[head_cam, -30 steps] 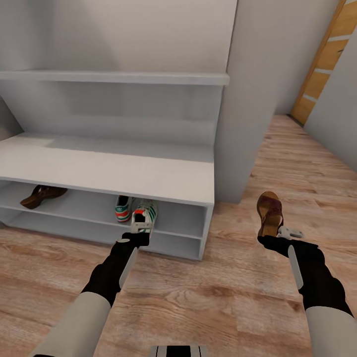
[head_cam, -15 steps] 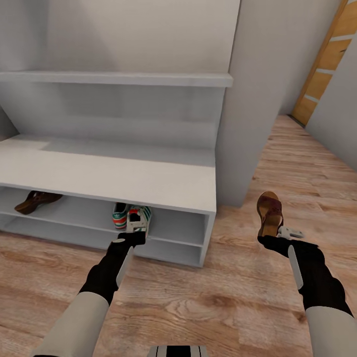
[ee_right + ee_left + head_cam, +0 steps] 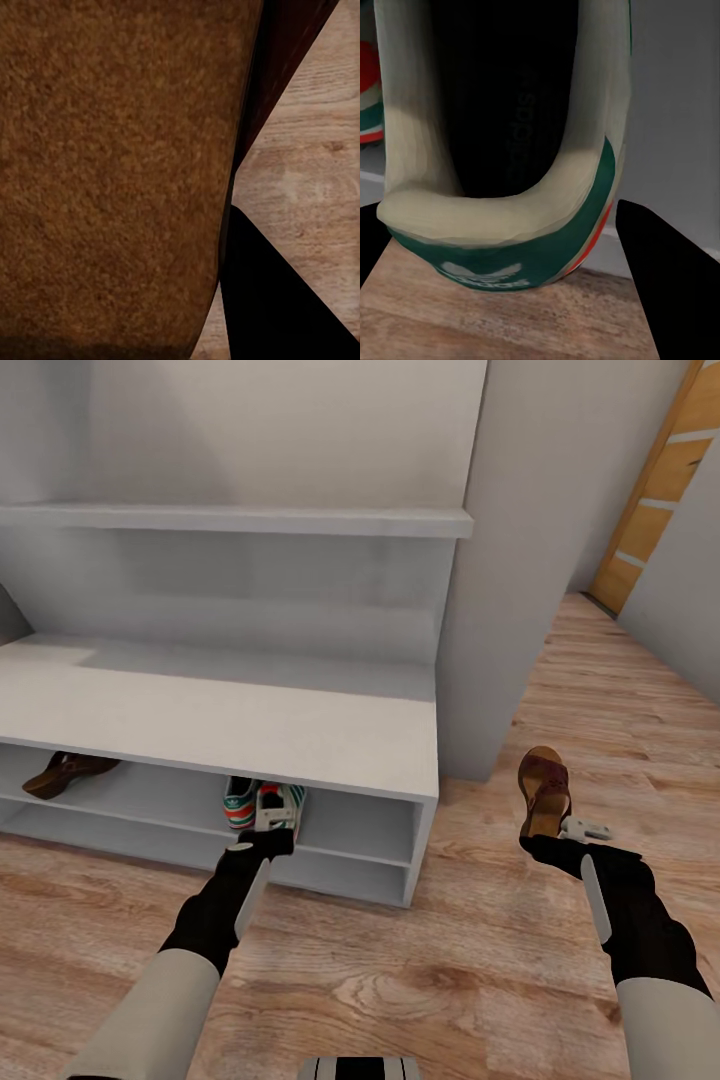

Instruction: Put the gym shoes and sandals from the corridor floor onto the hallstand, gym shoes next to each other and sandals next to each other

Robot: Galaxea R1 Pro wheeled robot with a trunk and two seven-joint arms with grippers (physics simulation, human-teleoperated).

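Note:
The pale grey hallstand (image 3: 300, 735) stands in front of me. In its upper shoe opening one gym shoe (image 3: 240, 801) rests on the shelf. Right beside it is the second gym shoe (image 3: 281, 804) (image 3: 502, 150), toe inward, with my left gripper (image 3: 268, 828) (image 3: 510, 251) shut on its heel; the heel still pokes out past the shelf front. One sandal (image 3: 65, 771) lies on the same shelf at the far left. The other sandal (image 3: 545, 788) (image 3: 112, 172) hangs over the corridor floor (image 3: 470, 960), right of the hallstand, with my right gripper (image 3: 546, 838) shut on its heel.
A grey wall block (image 3: 520, 560) stands directly right of the hallstand. A wooden door frame (image 3: 650, 480) shows at the far right. A wall shelf (image 3: 240, 520) runs above the bench top. Open plank floor lies in front and to the right.
The view has moved closer to the hallstand. My left gripper has pushed the gym shoe deeper under the bench top, beside the other one. The right arm and its sandal have kept still.

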